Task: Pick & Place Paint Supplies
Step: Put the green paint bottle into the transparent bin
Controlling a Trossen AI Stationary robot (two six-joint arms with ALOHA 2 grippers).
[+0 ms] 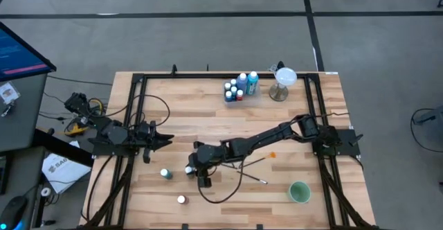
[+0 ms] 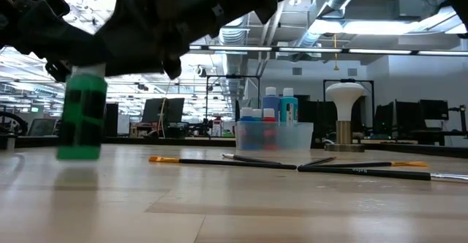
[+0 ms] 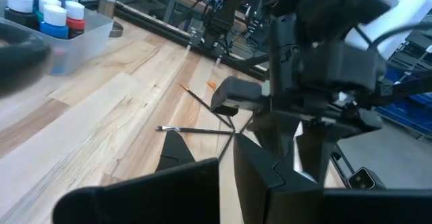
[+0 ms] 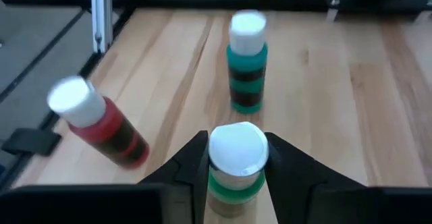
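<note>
**Green bottle stands upright between the right end effector's fingers**

In the right wrist view the green paint bottle (image 4: 234,173) sits dead centre between the two dark fingers (image 4: 185,166) of the right end effector (image 4: 235,158), its white cap facing the camera and its long axis upright, square to the counter (image 4: 317,82). The fingers flank the cap on either side and look to be touching or all but touching it; I judge them to be pinching the bottle just under the cap, though whether the grip is firm cannot be told. In the low view the same bottle (image 2: 81,115) shows at the left of the frame under the dark arm, its base at or barely above the wood.

Seen from above, the right end effector (image 1: 194,166) lies lower centre of the frame, reached well across from the right side. Beyond it stand a teal bottle (image 4: 246,62), upright, and a red bottle (image 4: 101,126) at the left of the wrist frame, also upright. The clear tray (image 1: 239,91) of gathered bottles is at the upper centre of the overhead frame, well apart, so the coming move likely runs up-frame and rightward.

The left end effector (image 1: 160,141) waits at centre left, fingers pressed together, holding nothing. Paintbrushes (image 1: 257,179) lie flat just right of the working arm
</note>
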